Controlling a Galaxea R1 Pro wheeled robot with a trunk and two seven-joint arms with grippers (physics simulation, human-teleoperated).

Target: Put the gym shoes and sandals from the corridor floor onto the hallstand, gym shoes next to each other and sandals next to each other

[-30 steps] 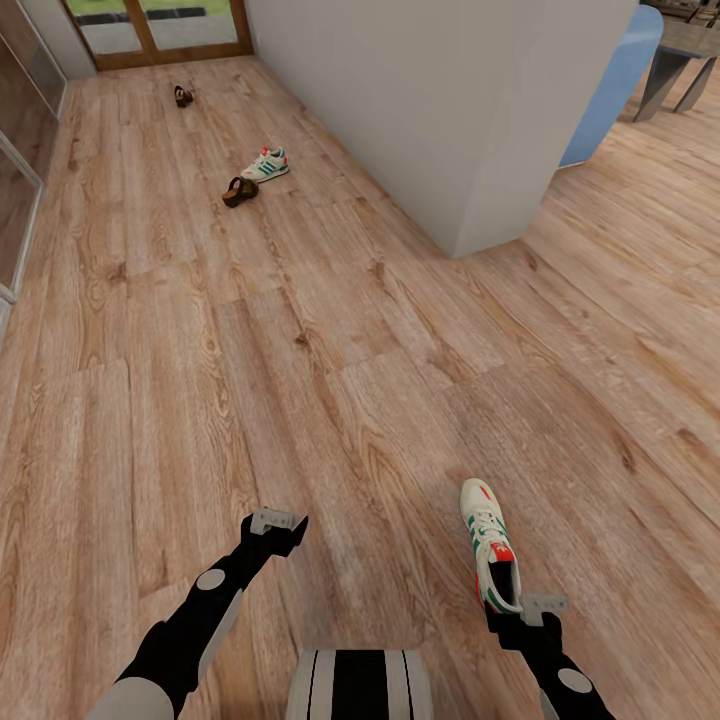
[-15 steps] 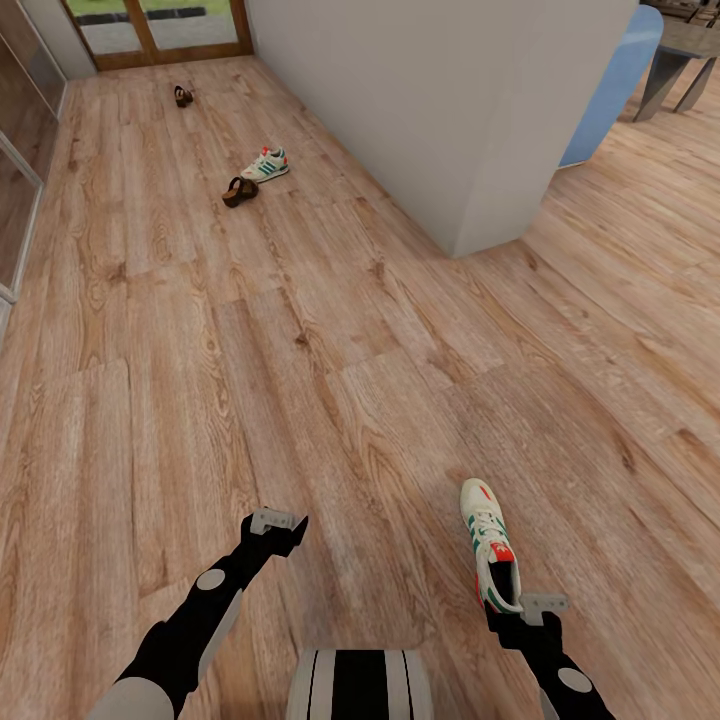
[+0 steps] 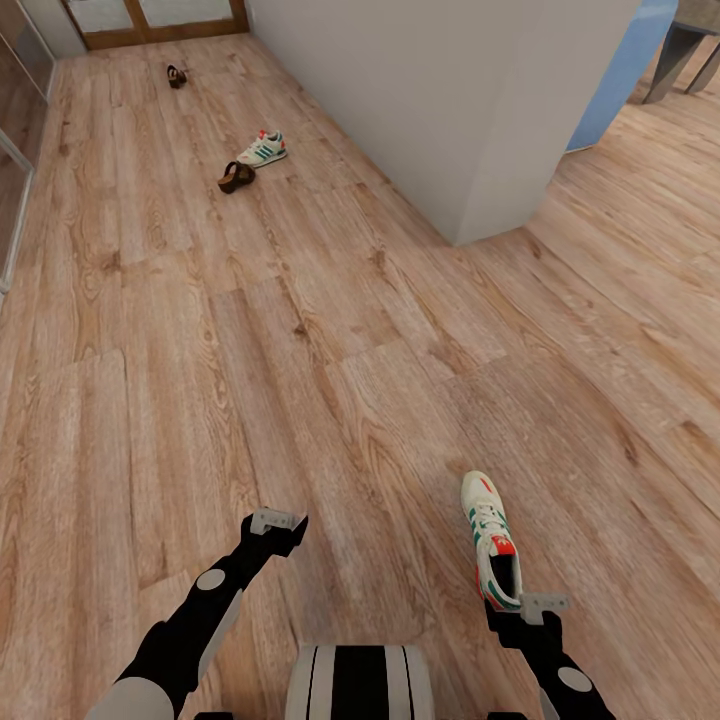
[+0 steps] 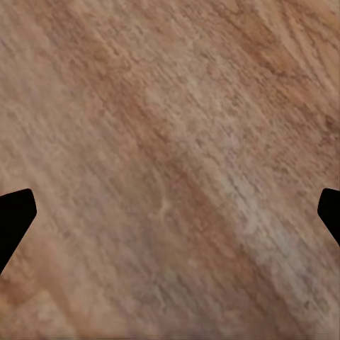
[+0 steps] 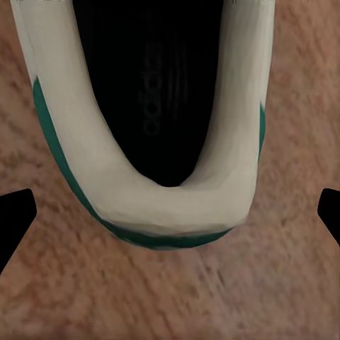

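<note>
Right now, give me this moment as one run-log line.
right gripper: at heel of gym shoe | left gripper: open, empty | far gym shoe, two sandals: on floor

both arms are glossy black, slim and jointed, each with a round pale grey cap set into a joint. the left arm (image 3: 205,610) widens to a light grey shell near the shoulder. the left gripper (image 3: 277,524) and the right gripper (image 3: 540,605) each carry a small pale grey bracket. the trunk (image 3: 360,683) is white with black vertical stripes.

Far sandal (image 3: 176,76) too small for detail
</note>
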